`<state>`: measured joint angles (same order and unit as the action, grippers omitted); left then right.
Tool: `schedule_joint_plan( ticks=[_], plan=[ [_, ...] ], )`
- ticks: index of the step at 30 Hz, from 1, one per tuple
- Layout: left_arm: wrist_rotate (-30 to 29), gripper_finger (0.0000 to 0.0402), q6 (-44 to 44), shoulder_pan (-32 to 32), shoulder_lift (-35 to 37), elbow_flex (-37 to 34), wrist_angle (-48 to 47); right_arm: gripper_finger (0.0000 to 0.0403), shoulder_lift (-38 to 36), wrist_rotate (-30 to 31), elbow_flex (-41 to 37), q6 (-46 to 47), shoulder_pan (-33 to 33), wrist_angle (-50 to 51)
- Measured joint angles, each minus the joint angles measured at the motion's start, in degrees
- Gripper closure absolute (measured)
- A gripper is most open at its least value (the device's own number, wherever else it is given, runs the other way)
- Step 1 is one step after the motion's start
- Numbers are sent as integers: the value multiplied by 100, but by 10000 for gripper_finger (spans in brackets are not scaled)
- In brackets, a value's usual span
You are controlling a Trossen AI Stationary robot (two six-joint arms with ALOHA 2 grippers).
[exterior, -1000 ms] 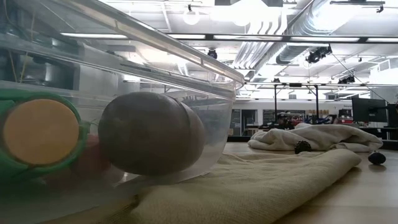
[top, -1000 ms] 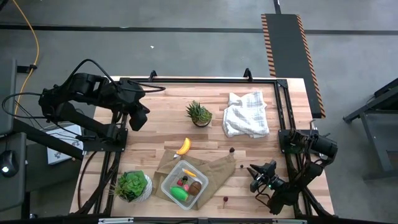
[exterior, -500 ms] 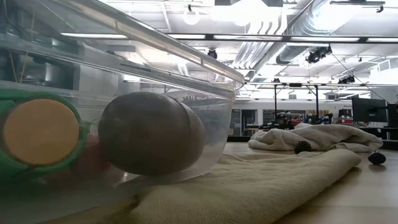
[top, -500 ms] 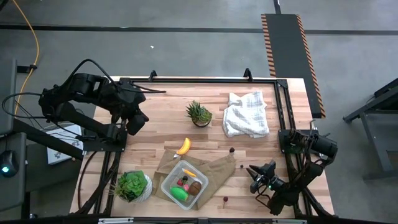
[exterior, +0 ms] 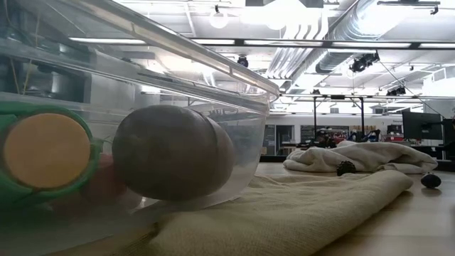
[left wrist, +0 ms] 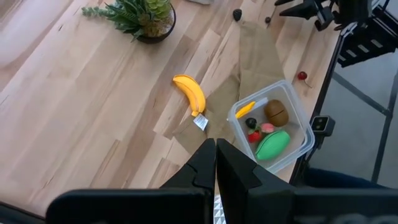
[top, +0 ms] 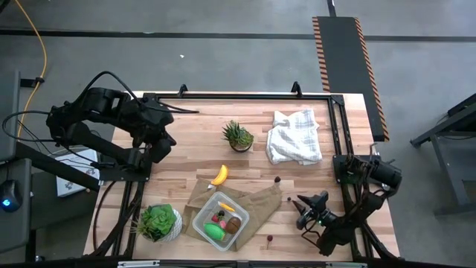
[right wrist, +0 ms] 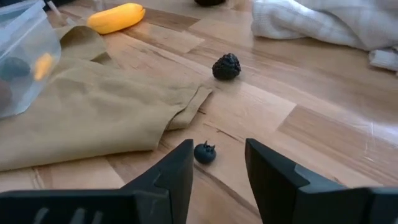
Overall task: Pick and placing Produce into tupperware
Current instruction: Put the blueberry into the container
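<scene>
Since a second ago we see the left hand drift slightly toward seven o'clock, fingers pressed together; the right hand edges toward nine, fingers spread before a small dark berry. Nearest, the tupperware on the counter holds green oval and kiwi; the banana lies at its twelve o'clock.

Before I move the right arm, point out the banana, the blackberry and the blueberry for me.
banana point(left wrist: 191, 94): left wrist view, middle of its yellow curve.
blackberry point(right wrist: 226, 66): right wrist view, centre of the bumpy dark berry.
blueberry point(right wrist: 204, 152): right wrist view, centre of the small round berry, just ahead of the right pincer.
</scene>
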<state>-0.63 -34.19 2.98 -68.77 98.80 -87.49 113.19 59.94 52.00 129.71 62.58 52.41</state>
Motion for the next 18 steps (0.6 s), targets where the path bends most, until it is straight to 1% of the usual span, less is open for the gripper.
schedule_joint_plan(
  ticks=[6, 14, 18],
  plan=[
    [42, 399, 51, -1, 0, 0, -176, 265, 17, -45, -1, -421, -175, -241],
    [44, 399, 52, 0, 45, 2, -259, 265, 17, -17, 0, -541, -200, -360],
    [68, 399, 8, 0, 60, 2, -257, 265, 17, -18, -1, -787, -202, -559]
  ],
)
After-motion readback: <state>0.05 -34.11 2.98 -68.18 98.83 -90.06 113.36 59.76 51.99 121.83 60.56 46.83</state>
